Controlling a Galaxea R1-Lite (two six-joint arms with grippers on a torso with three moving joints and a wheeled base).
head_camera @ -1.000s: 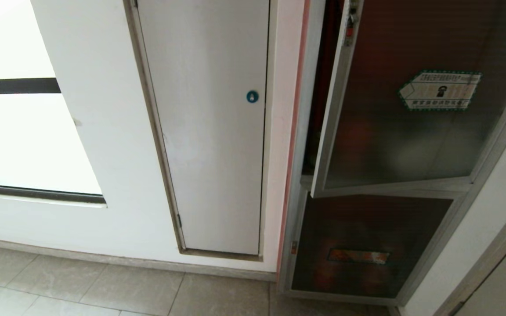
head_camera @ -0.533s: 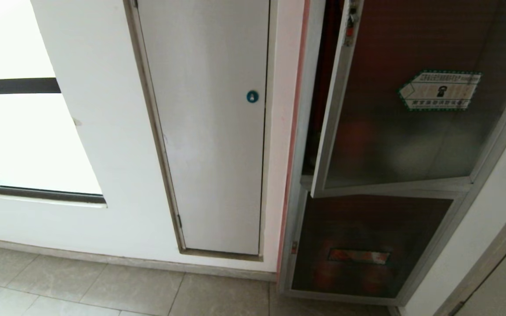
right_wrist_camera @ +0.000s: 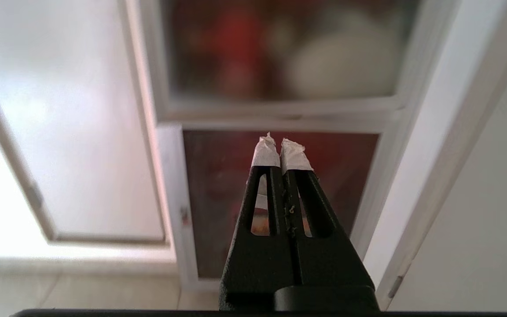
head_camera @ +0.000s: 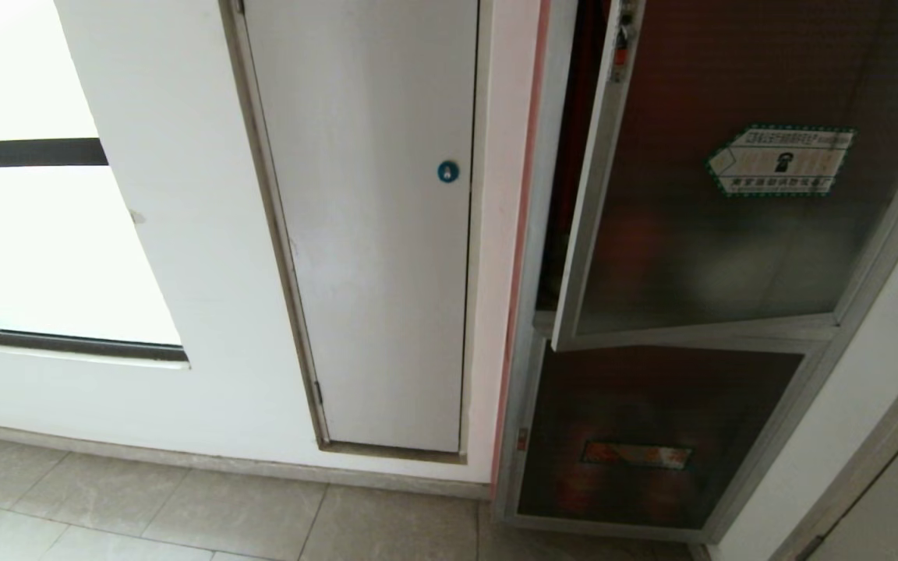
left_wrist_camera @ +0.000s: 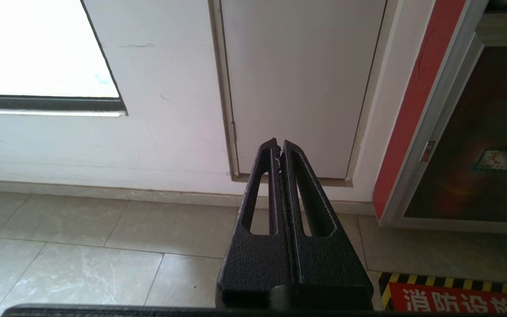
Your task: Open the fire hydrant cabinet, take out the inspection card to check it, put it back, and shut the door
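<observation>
The fire hydrant cabinet (head_camera: 523,374) stands at the right, framed in brushed silver metal. Its upper door (head_camera: 730,234) of dark glass is ajar, the latch edge (head_camera: 620,48) swung out from the frame with a dark gap beside it. Neither arm shows in the head view. My right gripper (right_wrist_camera: 281,145), white tape on its tips, is shut and empty, aimed at the lower dark-glass door (right_wrist_camera: 218,189), below the upper door (right_wrist_camera: 280,48). Blurred red and white shapes show behind the upper glass. My left gripper (left_wrist_camera: 278,147) is shut, empty and well above the floor. The inspection card is hidden.
A white panel door (head_camera: 371,234) with a blue round lock (head_camera: 447,171) is left of the cabinet, and a bright window (head_camera: 28,234) further left. Beige floor tiles (head_camera: 184,506) run along the wall. A red floor sign with yellow-black stripes (left_wrist_camera: 456,295) lies before the cabinet.
</observation>
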